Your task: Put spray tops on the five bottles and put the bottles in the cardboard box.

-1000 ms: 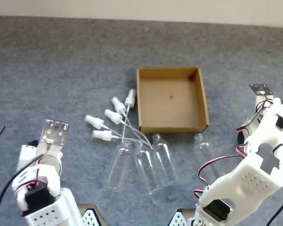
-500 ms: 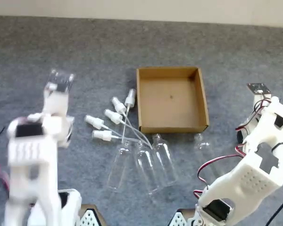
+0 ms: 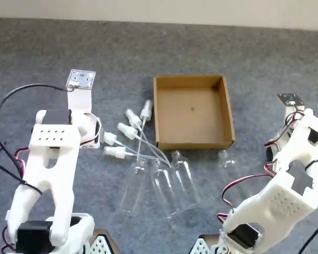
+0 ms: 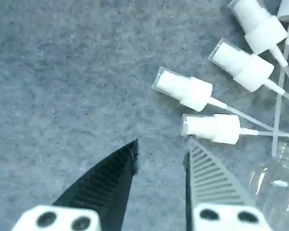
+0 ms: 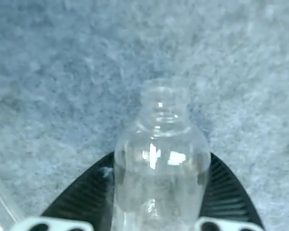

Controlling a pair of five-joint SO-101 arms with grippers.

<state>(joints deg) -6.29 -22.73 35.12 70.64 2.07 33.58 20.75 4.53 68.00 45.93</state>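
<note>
White spray top (image 4: 213, 128), the one closest to the left gripper (image 4: 161, 150), lay flat on the grey carpet (image 3: 95, 47). Its long axis ran crosswise to the fingers, and its dip tube trailed off toward the three loose bottles (image 3: 164, 186). It sat outside the jaw gap: the head end was just ahead of the tip of the light-coloured finger (image 4: 202, 178), and the rest ran out to that finger's side. The dark finger (image 4: 111, 183) was on the far side from it. Left gripper was open to a moderate gap and held nothing, with carpet between the tips. Judgement: the next move needs a small sideways shift toward the top and a short advance, so the jaws close across the cap. A second spray top (image 4: 185, 90) lay just beyond, angled, and near enough to get bumped. Left arm was clearly the nearer one for the tops. Clear bottle (image 5: 160, 120) lay on its side near the front right corner of the cardboard box (image 3: 194, 143), neck pointing away from the right gripper (image 5: 161, 163). That gripper's black fingers sat against both sides of another bottle's body, farther right, so it looked closed on it. No bottle was capped or in the box yet.
</note>
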